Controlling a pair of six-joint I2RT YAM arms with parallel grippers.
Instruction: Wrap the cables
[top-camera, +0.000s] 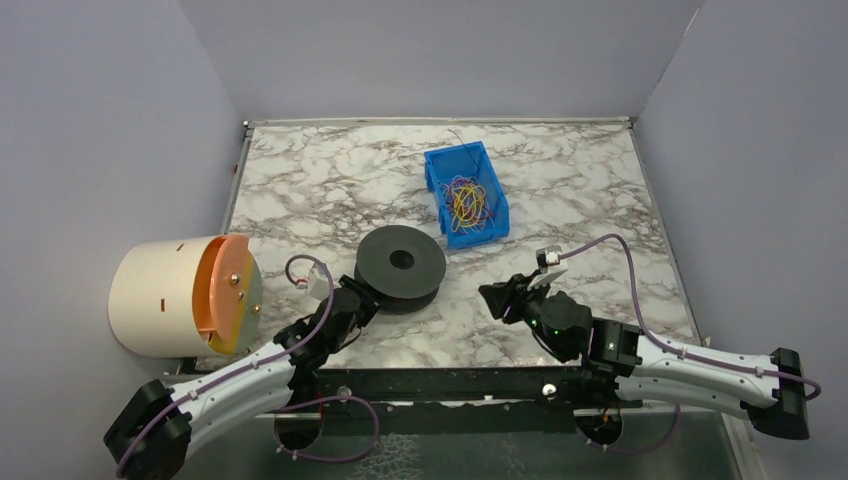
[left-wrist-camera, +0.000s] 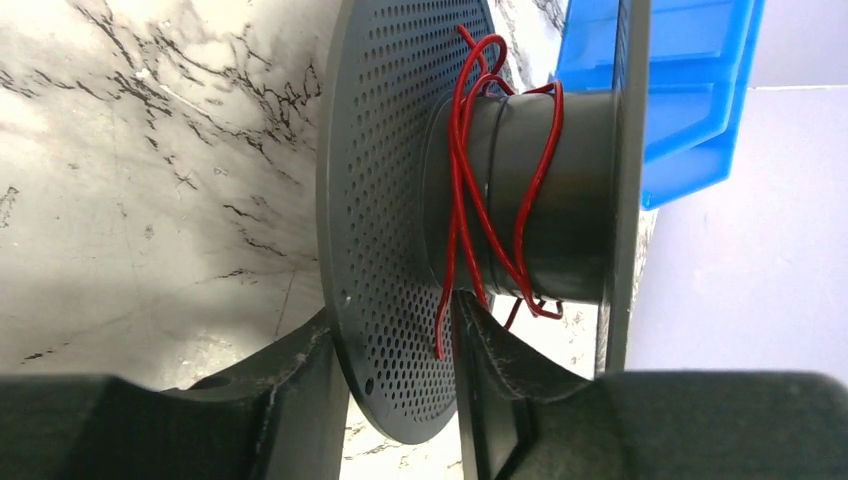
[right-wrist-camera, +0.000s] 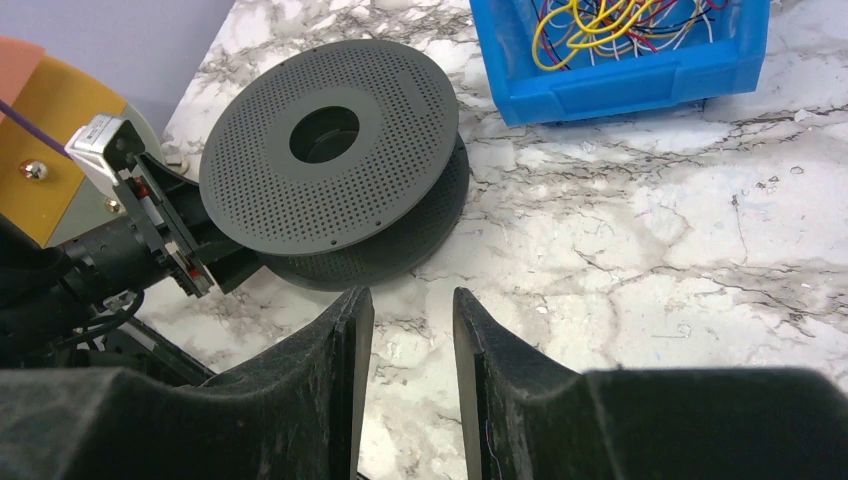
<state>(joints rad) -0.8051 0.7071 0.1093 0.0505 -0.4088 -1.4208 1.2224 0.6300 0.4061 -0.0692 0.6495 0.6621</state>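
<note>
So, the biggest thing here is the marbled worktop (top-camera: 330, 190), with grey walls on three sides. The left arm (top-camera: 240, 380) and the right arm (top-camera: 690, 365) both reach in from the near edge. Off the left side there's a white drum (top-camera: 160, 295) lying on its side, its orange face (top-camera: 222, 290) turned toward the middle. The black spool (top-camera: 400, 265) sits near the center, and from the right wrist view it looks a bit tilted. Behind it and to the right is a blue bin (top-camera: 480, 237), well apart from both arms. The left jaws straddle the rim of one perforated flange of the spool, one of the fingers (left-wrist-camera: 300, 400) on each side, but I honestly can't tell if they're pinching it or just sitting around it. The right jaws hang over bare marble just right of the spool, the fingers (right-wrist-camera: 330, 380) a small gap apart with nothing between them. Most of the cables (top-camera: 467, 200) are a yellow, red and purple tangle lying in the bin. One red cable (left-wrist-camera: 457, 200) is looped loosely around the spool's hub, its end dangling by the left jaws.
</note>
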